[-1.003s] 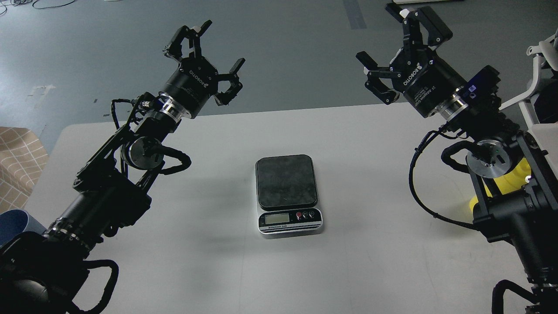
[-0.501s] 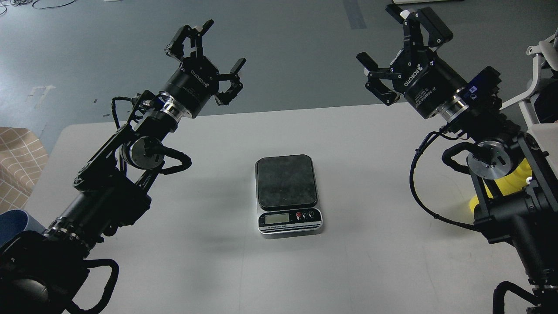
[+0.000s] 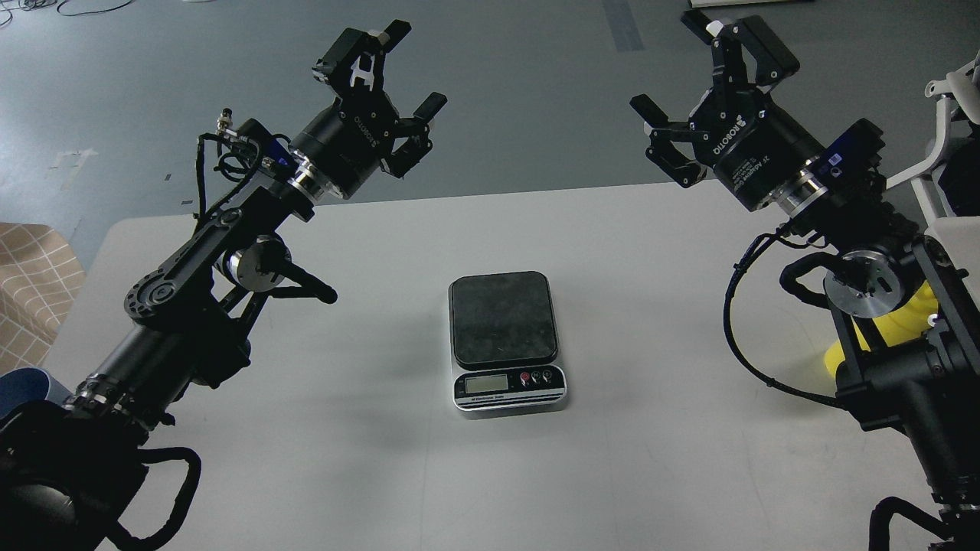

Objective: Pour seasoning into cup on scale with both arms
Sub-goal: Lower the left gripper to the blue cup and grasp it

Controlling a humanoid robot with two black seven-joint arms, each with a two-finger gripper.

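The scale [image 3: 506, 342] sits mid-table, its dark platform bare and its display facing me. The yellow seasoning bottle [image 3: 899, 325] stands at the right edge, mostly hidden behind my right arm. A sliver of the blue cup [image 3: 19, 383] shows at the far left, behind my left arm. My left gripper [image 3: 398, 73] is open and empty, raised past the table's far edge. My right gripper [image 3: 700, 73] is open and empty, raised at the far right.
The white table [image 3: 651, 428] carries the scale. Grey floor lies beyond its far edge. A tan checked cloth [image 3: 34, 279] lies off the table at the left. A white frame [image 3: 945, 138] stands at the right edge.
My left arm has rotated and lifted, moving its gripper up and to the right. My right arm has barely shifted. The scale has not moved.
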